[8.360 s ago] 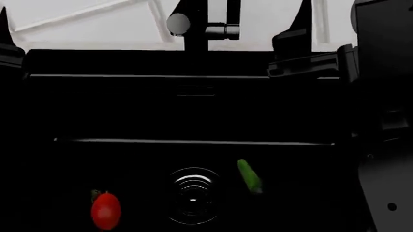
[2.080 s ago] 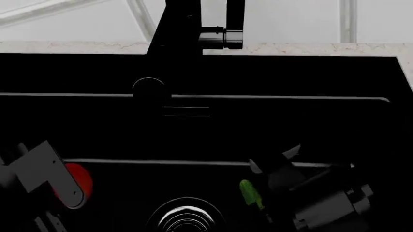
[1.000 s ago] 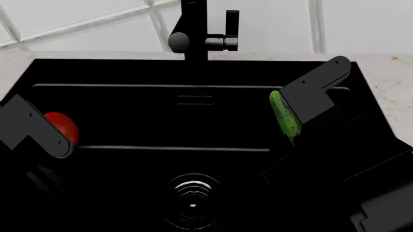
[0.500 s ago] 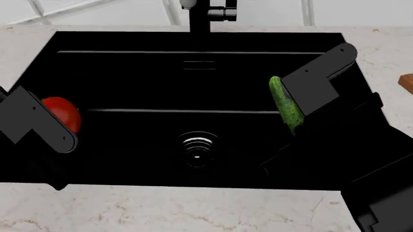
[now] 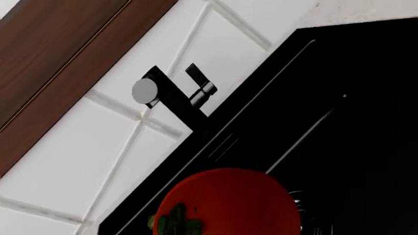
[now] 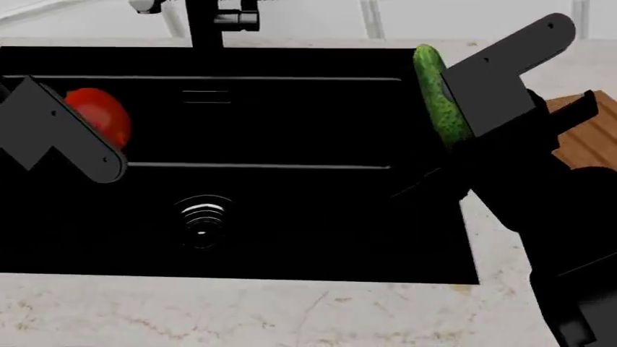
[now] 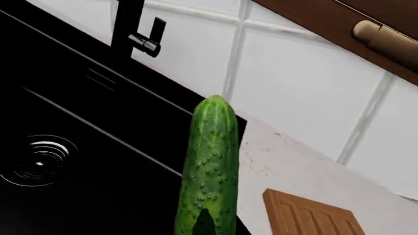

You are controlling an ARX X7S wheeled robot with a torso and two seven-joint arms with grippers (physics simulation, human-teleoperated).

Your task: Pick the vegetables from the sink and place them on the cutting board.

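Head view | left gripper (image 6: 92, 137) grips half-hidden tomato (image 6: 104, 116) | right gripper (image 6: 463, 108) grips cucumber (image 6: 441, 105)

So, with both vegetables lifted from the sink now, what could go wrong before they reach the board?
The cucumber sticks far above the right gripper, held near its lower end, so it may pivot or slip.
The cutting board lies to the right, largely hidden behind that arm in the head view.
The tomato in the left gripper must cross the whole sink; dropped, it rolls.
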